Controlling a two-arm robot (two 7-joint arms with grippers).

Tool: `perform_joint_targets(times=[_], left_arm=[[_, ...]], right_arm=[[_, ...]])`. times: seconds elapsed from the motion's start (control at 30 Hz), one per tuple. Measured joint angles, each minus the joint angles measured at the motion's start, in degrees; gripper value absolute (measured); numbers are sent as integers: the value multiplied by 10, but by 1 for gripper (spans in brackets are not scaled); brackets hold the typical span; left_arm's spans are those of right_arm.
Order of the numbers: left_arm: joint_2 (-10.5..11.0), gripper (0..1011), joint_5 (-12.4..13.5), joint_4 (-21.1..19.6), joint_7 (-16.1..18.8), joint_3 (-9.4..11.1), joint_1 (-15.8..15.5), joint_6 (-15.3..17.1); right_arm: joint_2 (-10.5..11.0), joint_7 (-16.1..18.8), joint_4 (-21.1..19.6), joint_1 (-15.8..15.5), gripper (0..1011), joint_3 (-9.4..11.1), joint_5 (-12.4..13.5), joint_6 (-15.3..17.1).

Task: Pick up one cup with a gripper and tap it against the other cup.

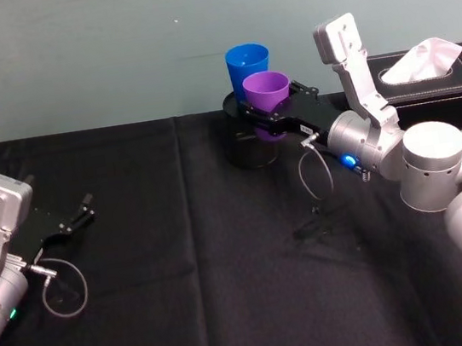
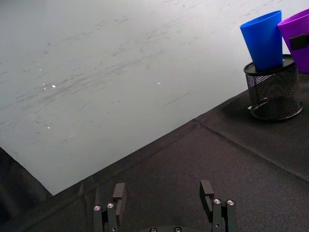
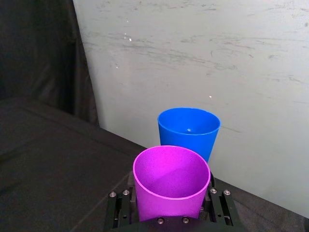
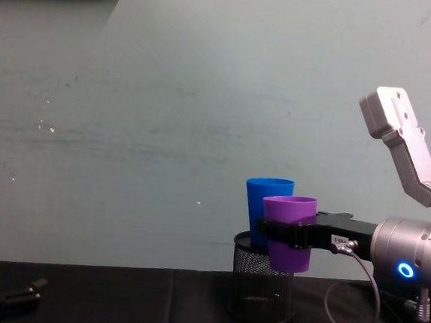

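Your right gripper (image 1: 267,109) holds the purple cup (image 1: 267,90) clear of the black table (image 1: 185,274), its black jaws clamped on either side of the wall a little below the rim. The blue cup (image 1: 246,63) stands on an upturned mesh pen holder (image 4: 261,286) just behind it. The two cups are so close that you cannot tell whether they touch. Your left gripper (image 1: 79,213) hovers over the table well off to the left, jaws apart and empty.

The purple cup looks light, thin and smooth. It probably flexes under a hard squeeze, and its taper could let it slide down through the jaws, so your grip high on the wall suits it. The blue cup sits loose and tall, so a gentle tap is likely enough
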Motion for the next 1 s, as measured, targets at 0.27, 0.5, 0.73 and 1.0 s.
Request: perform_joint_targets(times=[0.27, 0.5, 0.73, 1.0], left_arm=[[0, 1000, 0, 0, 0, 0, 0, 0], [0, 1000, 0, 0, 0, 0, 0, 0], [0, 1000, 0, 0, 0, 0, 0, 0], [0, 1000, 0, 0, 0, 0, 0, 0]], right_arm=[[0, 0, 0, 0, 736, 0, 0, 0], [0, 0, 0, 0, 736, 0, 0, 0], [0, 0, 0, 0, 736, 0, 0, 0], [0, 0, 0, 0, 736, 0, 0, 0]])
